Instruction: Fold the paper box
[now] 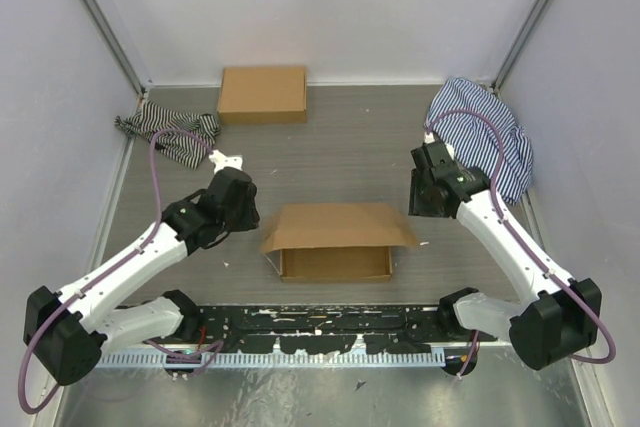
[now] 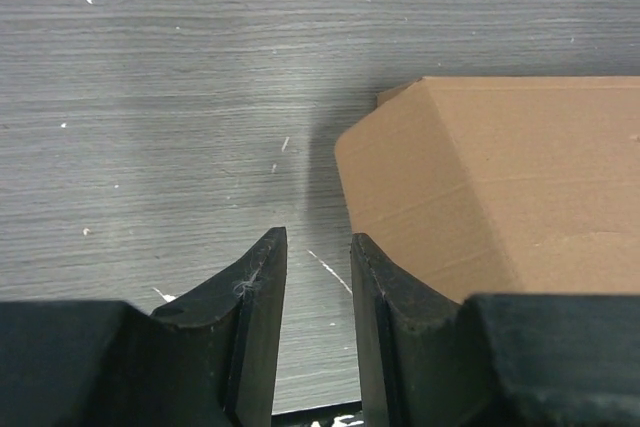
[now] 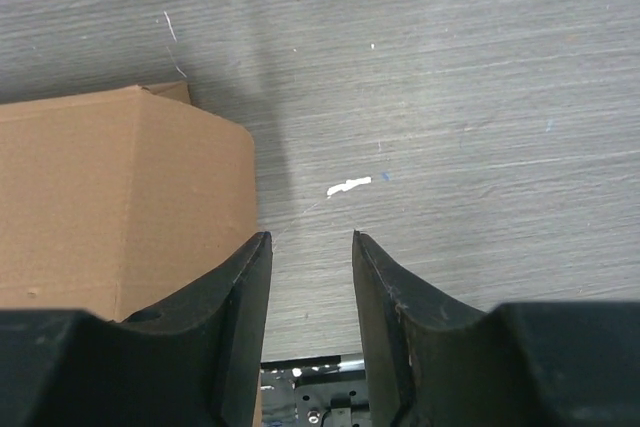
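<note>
Left gripper (image 2: 318,239) and right gripper (image 3: 310,237), both empty, flank the paper box (image 1: 338,235).
Each gripper stands part open over bare table (image 1: 350,162) with nothing between its fingers, just off one side corner of the box. The box sits mid-table between them, its side flaps splayed outward. A second brown box (image 1: 263,94) lies at the far edge, well apart.

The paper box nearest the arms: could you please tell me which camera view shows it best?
The top external view shows the whole paper box, flaps and tray. Each wrist view catches only one end of it.
</note>
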`<action>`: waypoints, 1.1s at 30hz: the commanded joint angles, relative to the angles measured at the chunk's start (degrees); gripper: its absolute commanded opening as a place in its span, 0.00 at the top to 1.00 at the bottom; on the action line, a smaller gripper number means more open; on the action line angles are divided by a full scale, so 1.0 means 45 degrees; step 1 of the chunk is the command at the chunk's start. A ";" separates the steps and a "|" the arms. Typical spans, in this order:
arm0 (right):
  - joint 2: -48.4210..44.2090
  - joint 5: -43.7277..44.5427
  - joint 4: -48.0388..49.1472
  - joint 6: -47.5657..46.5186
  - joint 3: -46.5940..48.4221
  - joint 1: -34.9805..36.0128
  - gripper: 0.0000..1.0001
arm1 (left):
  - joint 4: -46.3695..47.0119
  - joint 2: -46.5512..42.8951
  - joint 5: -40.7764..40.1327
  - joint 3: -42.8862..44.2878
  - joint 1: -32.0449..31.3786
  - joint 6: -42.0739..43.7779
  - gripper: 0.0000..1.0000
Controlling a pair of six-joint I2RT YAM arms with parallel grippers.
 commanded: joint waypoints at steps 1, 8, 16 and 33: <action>-0.0217 -0.0436 -0.0225 0.0545 -0.0187 0.0119 0.58 | -0.0066 0.0184 0.0785 -0.0207 -0.0204 -0.0565 0.62; -0.0959 -0.3209 0.0536 0.1088 -0.1435 0.1482 0.60 | 0.0819 0.0580 0.1461 -0.1039 -0.1601 -0.2122 0.66; -0.1539 -0.4184 0.1695 0.2076 -0.1617 0.1919 0.62 | 0.1242 0.0086 0.1337 -0.1184 -0.2608 -0.3106 0.66; -0.3610 -0.2483 0.0455 0.4423 -0.1611 0.1897 0.00 | -0.0609 -0.3817 -0.0853 -0.2400 -0.2603 -0.4305 0.47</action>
